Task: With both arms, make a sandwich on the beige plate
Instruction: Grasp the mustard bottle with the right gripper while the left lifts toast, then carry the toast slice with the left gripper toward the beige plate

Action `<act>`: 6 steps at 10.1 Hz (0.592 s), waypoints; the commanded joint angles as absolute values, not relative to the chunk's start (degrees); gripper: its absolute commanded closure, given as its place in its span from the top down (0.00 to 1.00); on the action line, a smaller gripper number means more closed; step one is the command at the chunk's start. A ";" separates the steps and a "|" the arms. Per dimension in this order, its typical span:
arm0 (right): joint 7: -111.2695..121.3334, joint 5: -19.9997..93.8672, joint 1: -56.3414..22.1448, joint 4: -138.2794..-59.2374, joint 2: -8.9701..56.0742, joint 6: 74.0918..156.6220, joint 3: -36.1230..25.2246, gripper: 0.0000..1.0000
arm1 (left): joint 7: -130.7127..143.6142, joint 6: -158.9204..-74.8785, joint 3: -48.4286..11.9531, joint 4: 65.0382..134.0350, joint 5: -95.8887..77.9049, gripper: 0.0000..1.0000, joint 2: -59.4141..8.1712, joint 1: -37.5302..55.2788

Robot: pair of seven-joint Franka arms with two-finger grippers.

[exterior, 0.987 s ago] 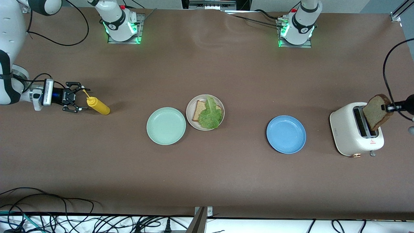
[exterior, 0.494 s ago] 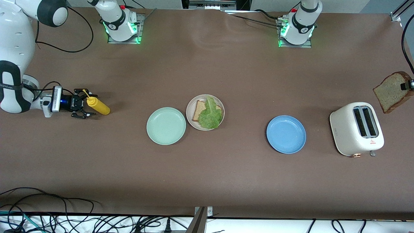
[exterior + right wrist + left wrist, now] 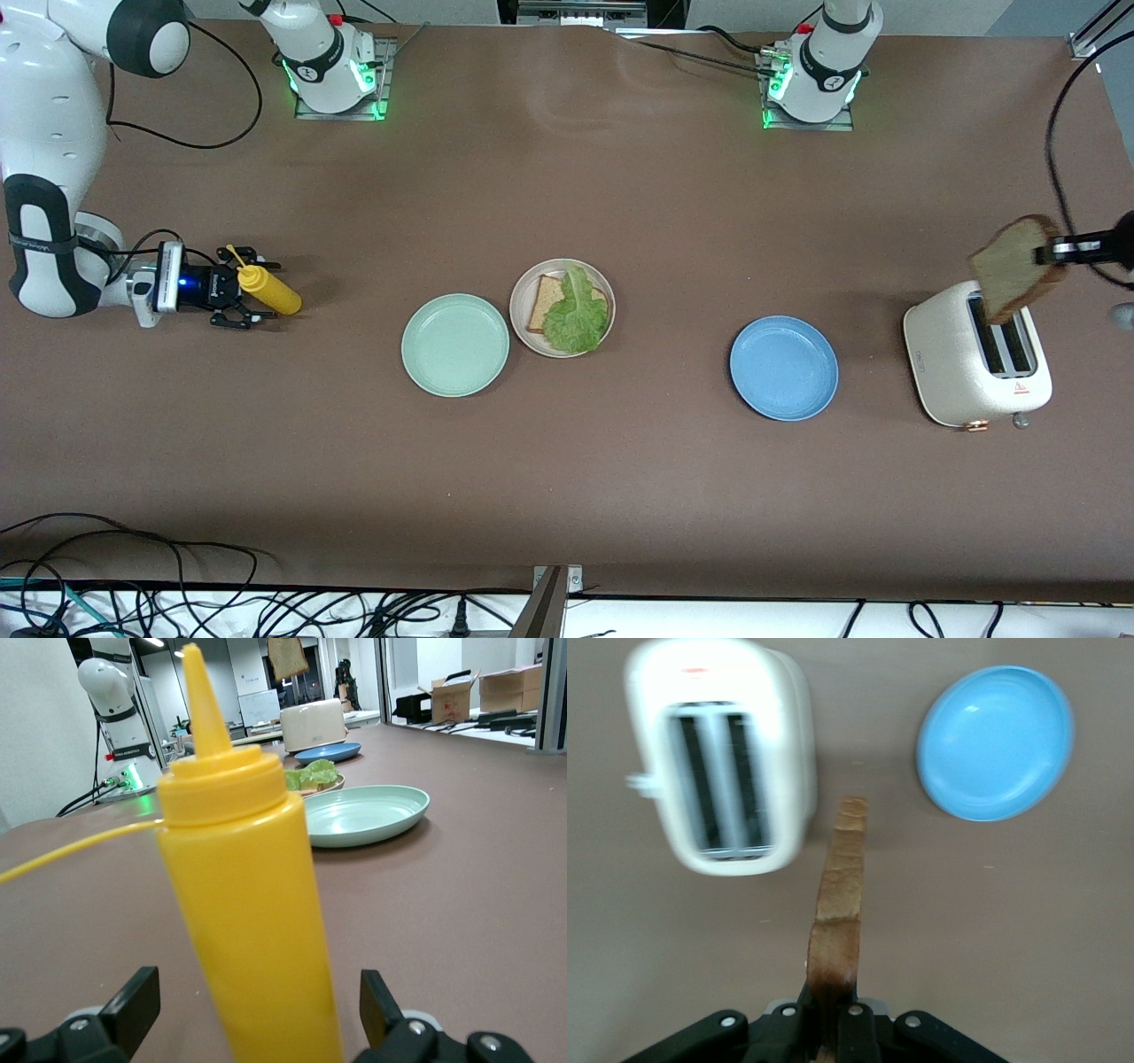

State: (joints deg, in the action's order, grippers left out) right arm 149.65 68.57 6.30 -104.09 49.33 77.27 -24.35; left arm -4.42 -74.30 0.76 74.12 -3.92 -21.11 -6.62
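Sandwich sits half-made on the beige plate, mid-table. Your left gripper pinches the top bread slice over the toaster; it might slip. Your right gripper, spread around the mustard bottle, could tip it

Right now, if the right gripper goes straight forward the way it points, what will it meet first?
The yellow mustard bottle: it stands between the open fingers of the right gripper, so the palm would probably touch it first.
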 commanded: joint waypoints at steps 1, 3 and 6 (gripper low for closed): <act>150.38 69.96 7.38 -102.31 50.62 76.03 -23.21 1.00 | -1.93 -78.90 1.23 78.81 -13.49 0.00 -21.71 -3.01; 150.56 70.22 7.38 -101.34 51.76 75.94 -23.12 0.57 | 2.34 -84.69 1.23 82.42 -24.19 0.00 -23.54 0.60; 150.56 70.22 7.38 -98.97 51.86 76.02 -21.45 0.00 | 6.06 -92.79 1.14 85.08 -40.23 0.00 -27.59 4.82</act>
